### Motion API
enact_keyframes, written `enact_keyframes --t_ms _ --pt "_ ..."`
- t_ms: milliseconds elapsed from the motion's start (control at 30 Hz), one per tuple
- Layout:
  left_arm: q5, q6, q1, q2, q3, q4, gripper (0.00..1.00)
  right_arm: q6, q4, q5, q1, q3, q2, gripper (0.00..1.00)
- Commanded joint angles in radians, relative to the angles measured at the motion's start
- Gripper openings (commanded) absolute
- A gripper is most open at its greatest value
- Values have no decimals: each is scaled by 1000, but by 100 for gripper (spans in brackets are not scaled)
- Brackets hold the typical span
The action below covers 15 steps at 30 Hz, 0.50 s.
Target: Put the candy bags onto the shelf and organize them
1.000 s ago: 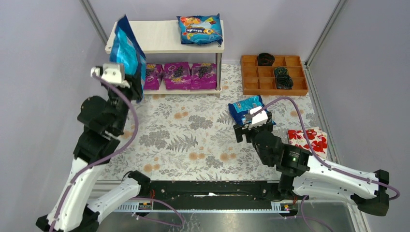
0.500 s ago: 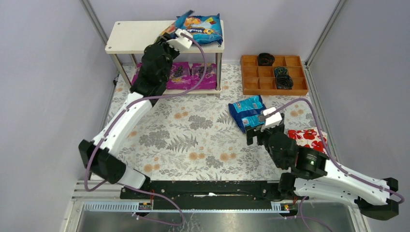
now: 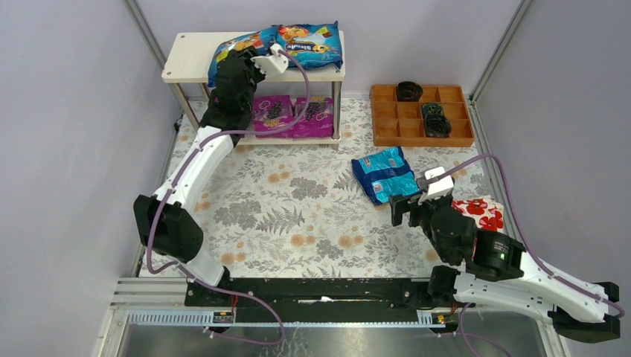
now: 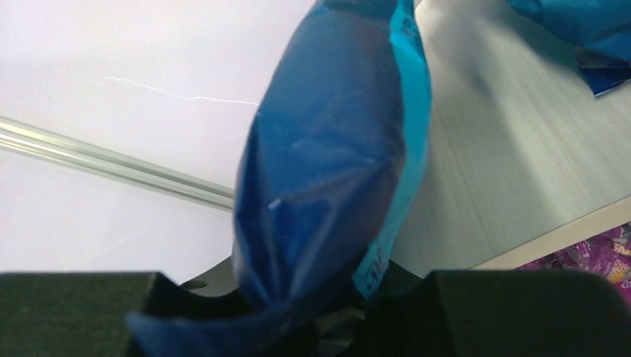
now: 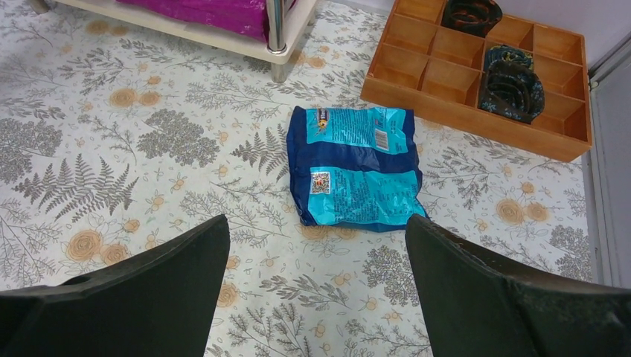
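From here I see a glossy, crinkled plastic blue bag (image 4: 327, 163), a smooth pale wood-grain shelf (image 3: 190, 61) on shiny metal legs (image 5: 276, 30), a matt orange wooden tray (image 5: 454, 104) and a matt floral table cover (image 3: 298, 216).

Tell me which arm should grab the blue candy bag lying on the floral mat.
Right. The right gripper hovers open just short of that blue bag, which its wrist view frames between the fingers. The left gripper is shut on a second blue bag over the shelf top.
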Motion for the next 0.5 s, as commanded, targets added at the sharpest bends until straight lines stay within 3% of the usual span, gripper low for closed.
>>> enact_keyframes --t_ms 0,133,233,367,467 --pt "37 59 7 5 102 138 16 16 18 15 -4 20 31 94" --pt "0 62 5 41 133 138 26 11 17 13 -5 22 58 94" --pt "10 15 -1 35 137 118 41 11 26 12 -4 12 64 94" --pt "143 -172 -1 -32 159 -21 71 19 45 1 -4 -2 70 94" --pt "267 -278 2 -82 149 -81 81 26 55 -9 -4 -10 81 94"
